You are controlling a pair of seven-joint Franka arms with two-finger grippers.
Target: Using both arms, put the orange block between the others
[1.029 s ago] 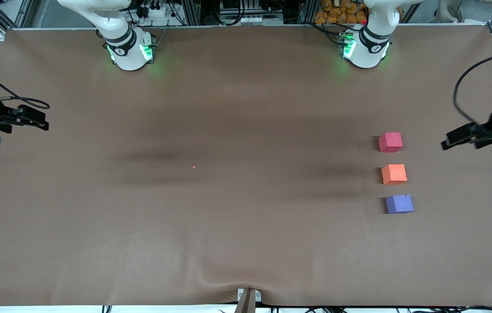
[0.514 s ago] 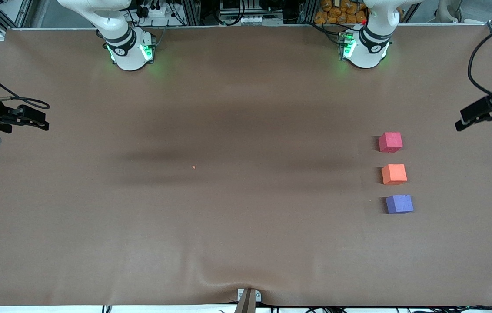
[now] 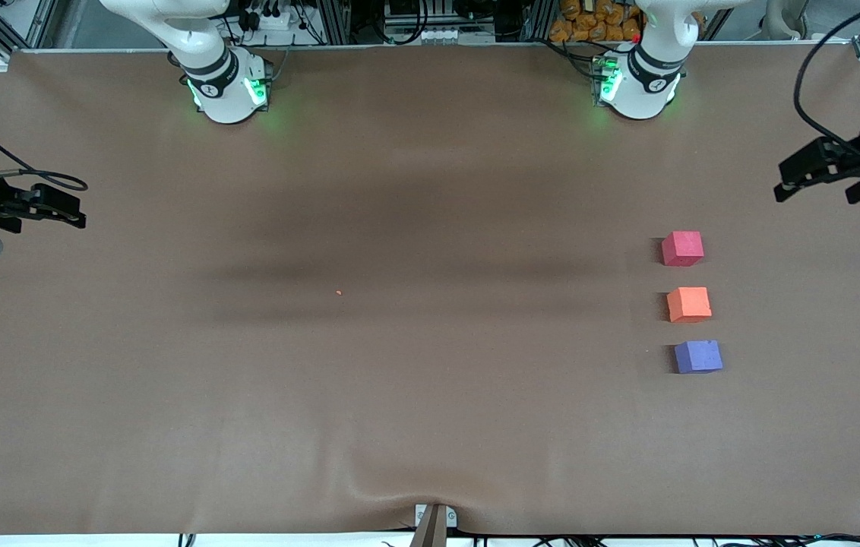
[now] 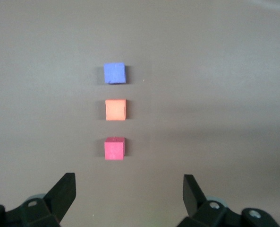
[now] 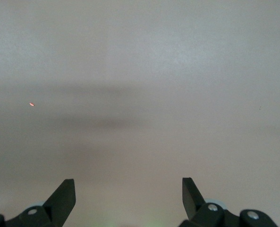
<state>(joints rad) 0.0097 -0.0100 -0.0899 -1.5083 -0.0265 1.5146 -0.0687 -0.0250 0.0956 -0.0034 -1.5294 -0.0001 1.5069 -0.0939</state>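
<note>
Orange block [image 3: 688,304] sits between red-pink cube [image 3: 682,248] and purple-blue cube [image 3: 697,356], roughly seven o'clock of my left gripper [image 3: 817,181], well apart. My fingers gape wide, empty; right gripper [image 3: 69,213] waits likewise.

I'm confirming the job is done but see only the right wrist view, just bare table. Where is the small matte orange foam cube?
Observer: Toward the left arm's end of the table, the small matte orange foam cube sits between the red-pink foam cube and the purple-blue foam cube, touching neither.
Operator: Is the left gripper holding anything?
Observer: No, the left gripper is open and empty over that end.
Operator: And my own?
Observer: The right gripper waits over the right arm's end.
</note>
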